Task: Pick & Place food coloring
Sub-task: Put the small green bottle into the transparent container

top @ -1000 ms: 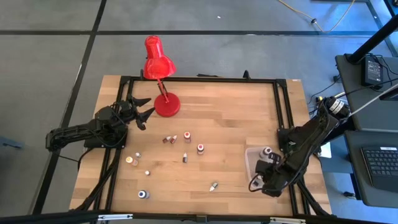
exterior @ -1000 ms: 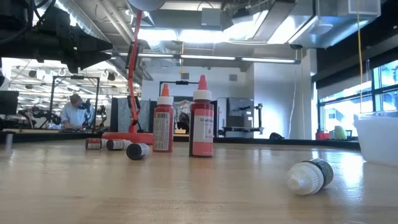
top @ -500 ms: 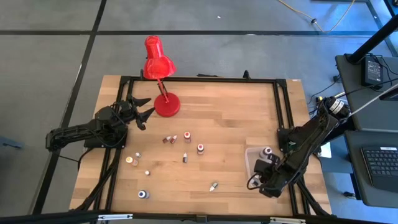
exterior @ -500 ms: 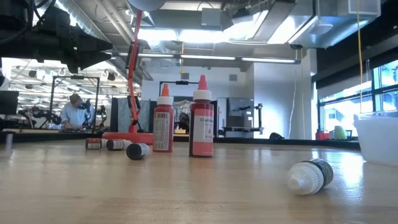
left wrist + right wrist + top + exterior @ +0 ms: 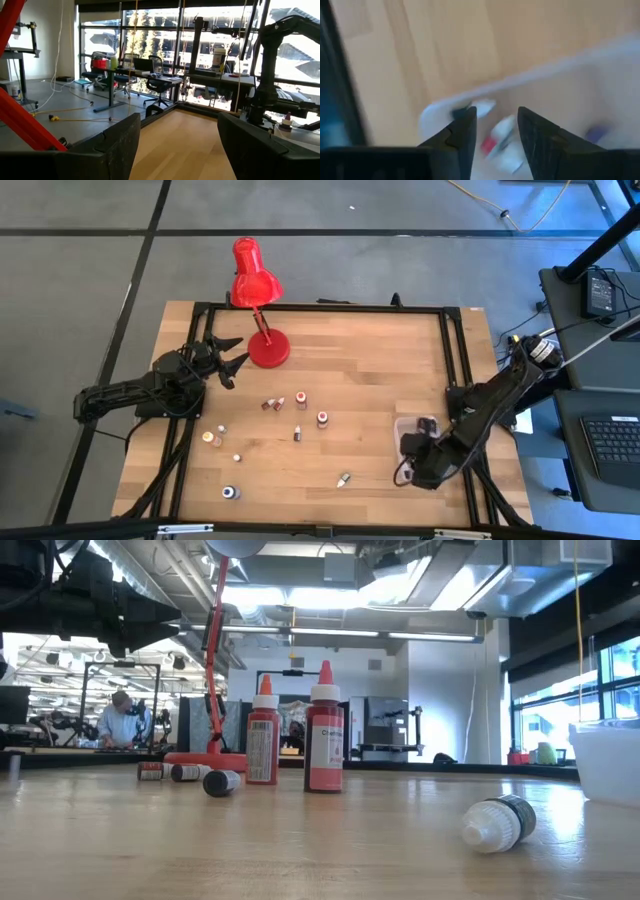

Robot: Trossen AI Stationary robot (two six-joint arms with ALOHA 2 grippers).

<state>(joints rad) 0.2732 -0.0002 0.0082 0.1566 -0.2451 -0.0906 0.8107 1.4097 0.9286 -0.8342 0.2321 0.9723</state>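
The right gripper hangs over the clear tub at the counter's four o'clock edge, jaws parted and empty; only its wrist view shows a red-and-white food coloring bottle lying below, blurred. From above, ten more bottles dot the counter's middle. The left gripper waits wide open, holding nothing, beside the red desk lamp.

Two dark, jointed arms, the right arm trailing a black cable loop.
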